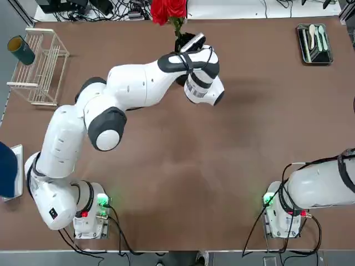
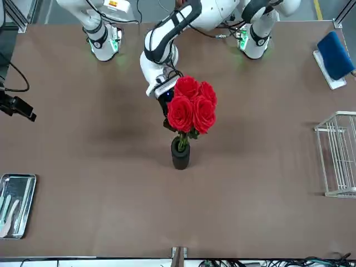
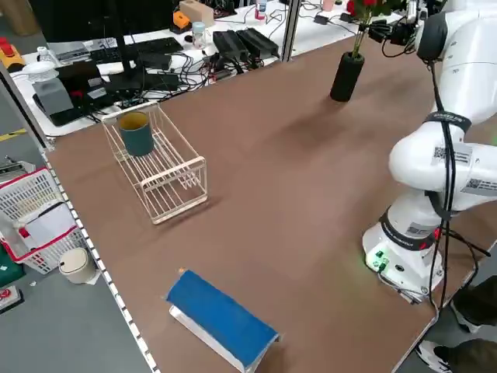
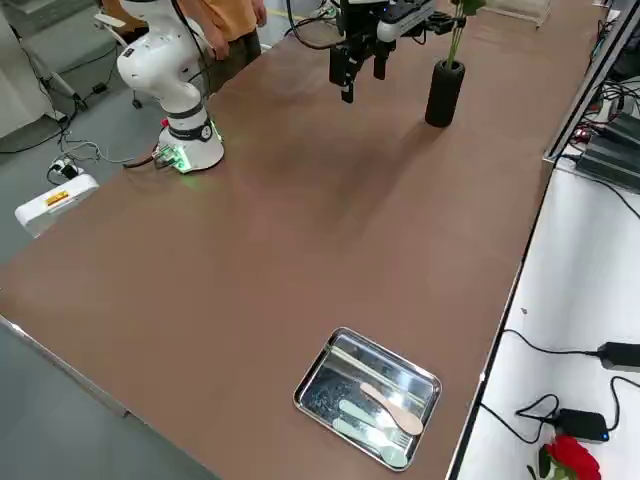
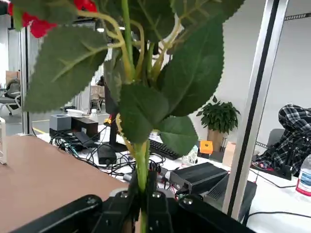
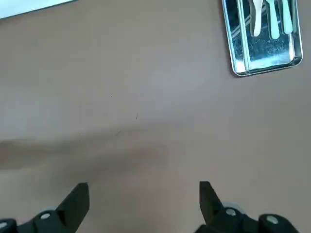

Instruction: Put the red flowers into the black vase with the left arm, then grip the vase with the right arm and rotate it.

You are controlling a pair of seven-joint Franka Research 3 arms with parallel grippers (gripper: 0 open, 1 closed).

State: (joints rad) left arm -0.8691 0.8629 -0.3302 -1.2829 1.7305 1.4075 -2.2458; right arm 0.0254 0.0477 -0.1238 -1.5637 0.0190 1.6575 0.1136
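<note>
The red flowers [image 2: 192, 110] stand upright with their thin green stems [image 5: 141, 165] running down into the mouth of the black vase [image 2: 180, 154], which stands far across the table near the middle. My left gripper [image 5: 144, 199] is shut on the stems just above the vase, reaching in sideways from the robot's side [image 1: 189, 43]. The vase [image 4: 443, 92] stands upright on the table. Leaves hide much of the left wrist view. My right gripper [image 6: 143, 204] hangs open over bare table, holding nothing, and its arm [image 1: 321, 185] stays near its base.
A metal tray [image 1: 315, 43] with pale utensils lies at the far right corner. A wire rack [image 1: 41, 66] with a dark green cup [image 1: 21, 50] stands at the far left. A blue object [image 1: 6, 169] lies at the left edge. A person [image 4: 225, 15] stands behind the table.
</note>
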